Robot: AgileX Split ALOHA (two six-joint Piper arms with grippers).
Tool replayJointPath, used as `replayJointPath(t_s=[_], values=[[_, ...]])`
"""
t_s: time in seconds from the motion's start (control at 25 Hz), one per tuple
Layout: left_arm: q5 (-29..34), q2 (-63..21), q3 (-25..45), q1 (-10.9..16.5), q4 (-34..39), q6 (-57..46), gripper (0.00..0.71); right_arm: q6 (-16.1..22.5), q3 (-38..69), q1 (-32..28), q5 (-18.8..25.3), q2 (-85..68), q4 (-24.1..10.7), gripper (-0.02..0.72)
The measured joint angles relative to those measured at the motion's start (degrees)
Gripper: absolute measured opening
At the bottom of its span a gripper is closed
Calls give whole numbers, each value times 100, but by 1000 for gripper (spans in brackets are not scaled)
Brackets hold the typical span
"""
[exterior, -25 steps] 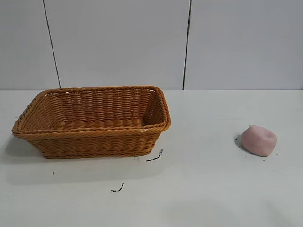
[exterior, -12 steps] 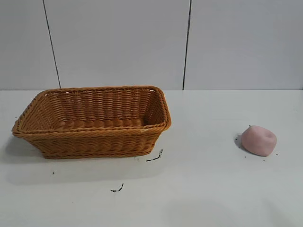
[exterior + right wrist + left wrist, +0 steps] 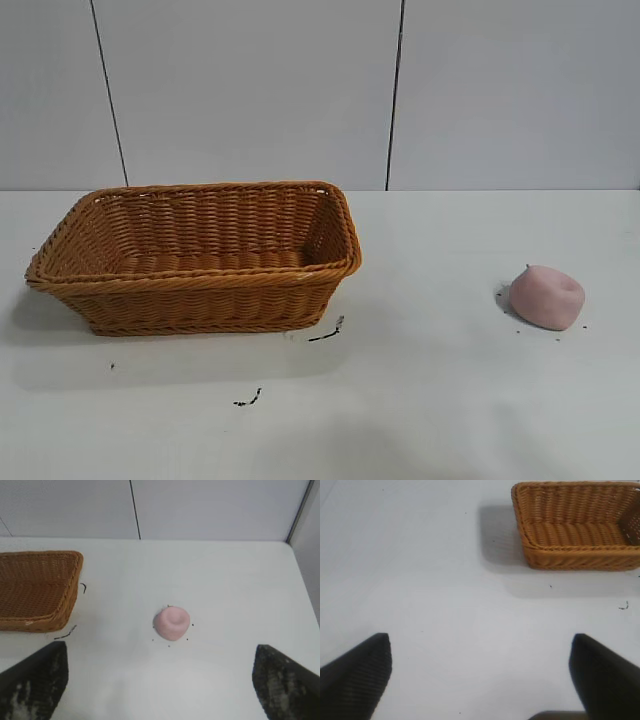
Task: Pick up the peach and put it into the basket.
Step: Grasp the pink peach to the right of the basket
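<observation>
White table (image 3: 450,400) with dark specks (image 3: 248,400) meets grey panelled wall (image 3: 250,90).

Neither arm is seen in the exterior view. In the left wrist view only the two dark fingertips (image 3: 357,675) of the left gripper (image 3: 480,675) are shown, both cut off by the picture's edge; the basket (image 3: 570,557), well beyond the jaws and off to one side, is cropped at two edges. In the right wrist view the fingertips (image 3: 285,685) of the right gripper (image 3: 160,680) are likewise cut off, and the basket is cropped at one edge. The small dark specks (image 3: 326,333) on the table (image 3: 450,400) are too small to be identified.
</observation>
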Motion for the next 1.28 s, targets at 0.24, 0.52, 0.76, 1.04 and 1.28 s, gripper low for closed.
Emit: replayJointPath(t_s=[0.24,0.52,0.76,1.04,1.28], values=[[0,0,0,0,0,0,693,-23,-1237,23,594,2147,-15,696],[0,0,0,0,0,0,693,-100,-1999,276,422,3771,-228,696],[0,0,0,0,0,0,693,97,-2082,270,-5,4642,-466,696],[0,0,0,0,0,0,693,7,-2082,270,-289,5498,-368,696],[0,0,0,0,0,0,693,7,-2082,270,-476,5710,-350,696]])
